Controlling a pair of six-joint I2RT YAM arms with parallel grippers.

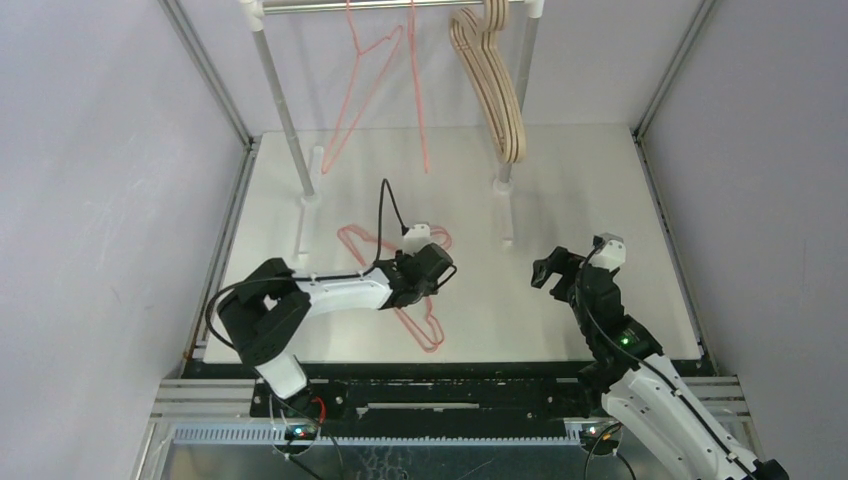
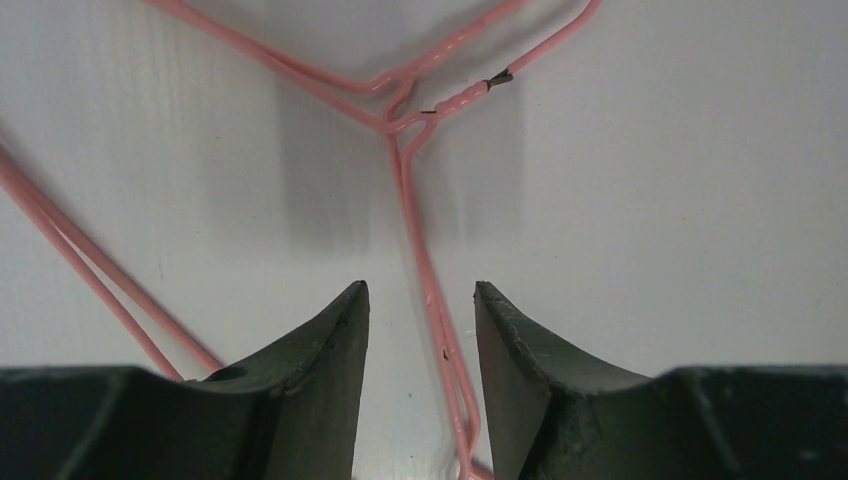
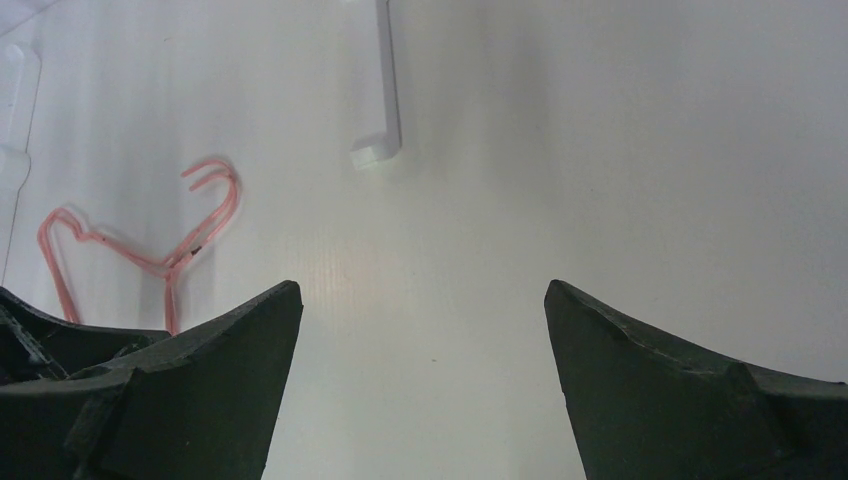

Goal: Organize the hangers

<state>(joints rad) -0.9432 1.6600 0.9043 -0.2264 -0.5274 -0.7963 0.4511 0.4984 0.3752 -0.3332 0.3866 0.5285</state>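
Two thin pink wire hangers (image 1: 428, 330) lie overlapped on the white table, left of centre. My left gripper (image 1: 443, 278) is down over them. In the left wrist view the hangers' paired wires (image 2: 432, 300) run between the dark fingers of the left gripper (image 2: 420, 300). The jaws stand part open, with a gap on each side of the wire. My right gripper (image 1: 555, 268) hovers to the right, wide open and empty (image 3: 420, 290). From its wrist view the pink hangers (image 3: 150, 255) show at far left. More pink hangers (image 1: 365, 80) and beige wooden hangers (image 1: 495, 90) hang on the rail.
The silver rail (image 1: 400, 5) crosses the back on two posts (image 1: 285, 110), with white feet (image 3: 385, 90) on the table. Grey walls close in the left and right sides. A black strip runs along the table's near edge by the arm bases.
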